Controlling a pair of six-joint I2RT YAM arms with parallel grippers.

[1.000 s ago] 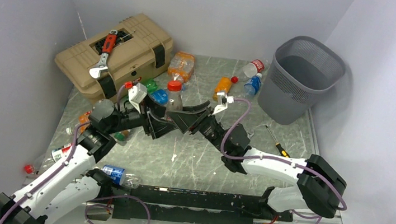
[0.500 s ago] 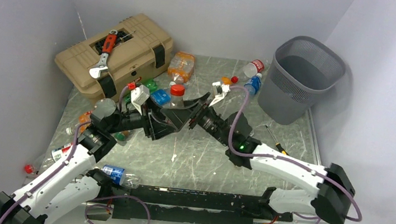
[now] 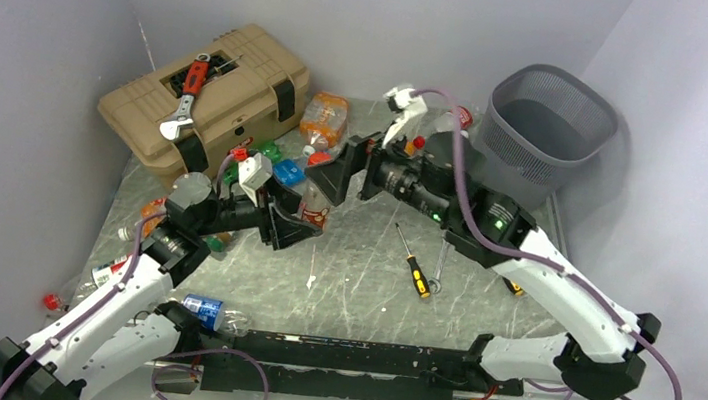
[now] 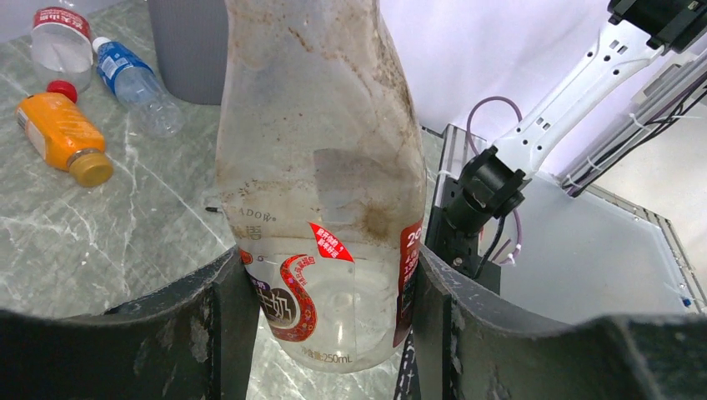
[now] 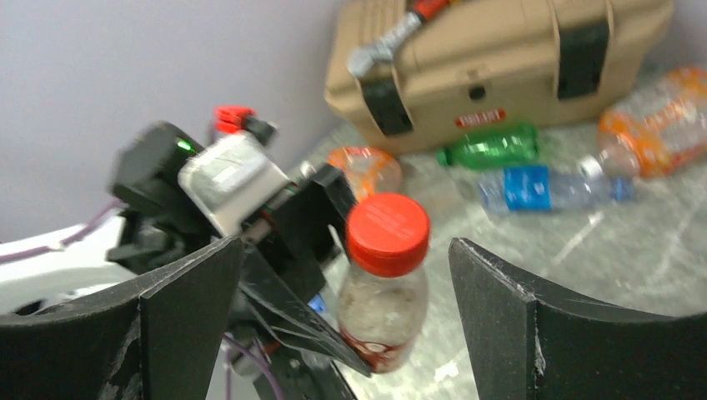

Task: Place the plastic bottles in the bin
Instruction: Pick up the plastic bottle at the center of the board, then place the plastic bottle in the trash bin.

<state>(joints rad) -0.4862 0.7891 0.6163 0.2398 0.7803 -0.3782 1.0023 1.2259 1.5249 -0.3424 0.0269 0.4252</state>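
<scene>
Plastic bottle (image 4: 321,167), clear, grimy, red-capped, clamped in left jaws, right jaws wide open, empty

Everything is boxed in by plain pale walls: a back wall (image 3: 352,9) at 12 o'clock, a left wall (image 3: 12,71) at 9 and a right wall (image 3: 695,178) at 3, all tinted faintly lilac. The counter (image 3: 363,261) is topped with a grey-green marbled sheet, and white scuffs are scattered all over it. Soft, even light is cast throughout, so only weak shadows are thrown.
</scene>
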